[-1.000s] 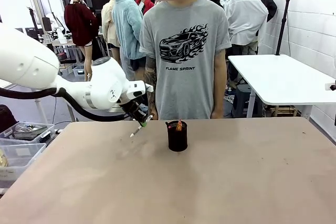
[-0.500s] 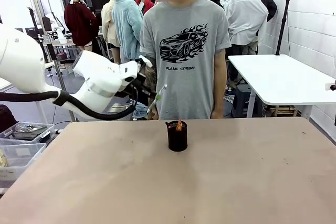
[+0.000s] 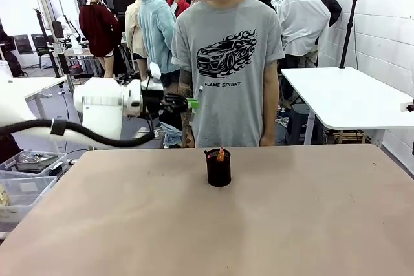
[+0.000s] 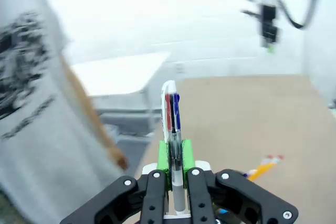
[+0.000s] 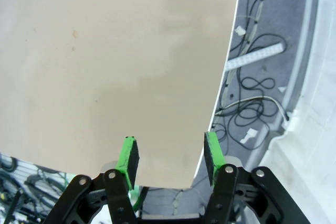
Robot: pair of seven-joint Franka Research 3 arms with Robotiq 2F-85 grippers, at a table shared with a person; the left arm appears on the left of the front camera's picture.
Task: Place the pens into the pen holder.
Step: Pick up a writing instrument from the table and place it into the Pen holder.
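The black mesh pen holder [image 3: 218, 168] stands mid-table toward the far side, and the orange end of a pencil [image 3: 220, 154] sticks out of its top. My left gripper [image 3: 191, 103] hangs level above the table, up and left of the holder and in front of the person's grey shirt. It is shut on a silver-white pen [image 4: 171, 121] with red and blue sliders, which juts out past the green pads [image 4: 163, 157]. The pencil's orange end [image 4: 264, 164] shows low beside the gripper body. My right gripper [image 5: 170, 156] is open with nothing between its fingers, above the table's edge.
A person in a grey T-shirt [image 3: 226, 63] stands at the far edge right behind the holder. Bins [image 3: 26, 172] sit off the table's left side, and a white table [image 3: 349, 95] stands at back right. Cables [image 5: 252, 103] lie on the floor past the table edge.
My left arm has risen and turned. The pen went from hanging tilted just above the table left of the holder to being held upright, higher up. The right gripper has not moved.
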